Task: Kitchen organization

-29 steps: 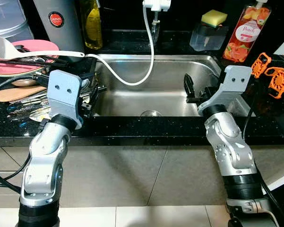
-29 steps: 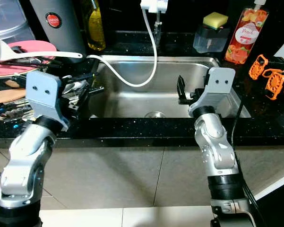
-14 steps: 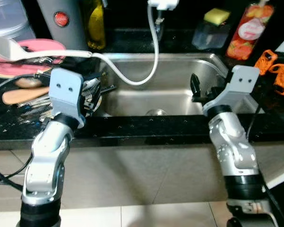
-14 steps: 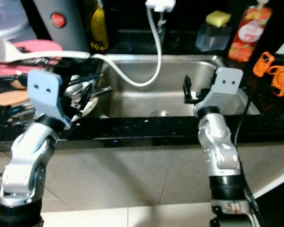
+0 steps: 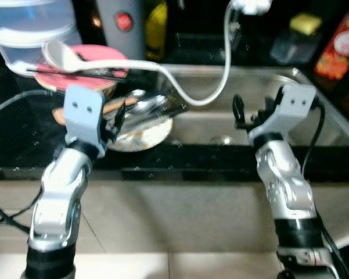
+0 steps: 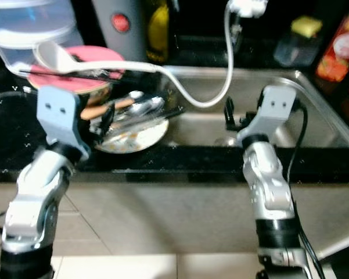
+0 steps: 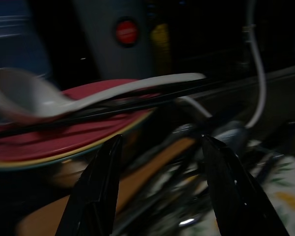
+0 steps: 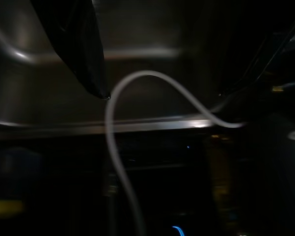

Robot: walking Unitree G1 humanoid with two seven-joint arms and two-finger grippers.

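Left claw (image 7: 159, 191), fingers apart and empty, points at the cutlery (image 5: 140, 108) heaped on the plate (image 5: 154, 132) just ahead; reaching in carelessly could scatter it. Right claw (image 8: 162, 73) gapes above the sink (image 5: 313, 125).

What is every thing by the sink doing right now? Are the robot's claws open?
Left end effector: open, empty, above the plate.
Right end effector: open, empty, over the sink.
Floral plate: flat on the counter, utensils piled on it.
White ladle: lying across the pink plate.
White hose: hanging looped into the sink.
Sponge: resting on its holder.
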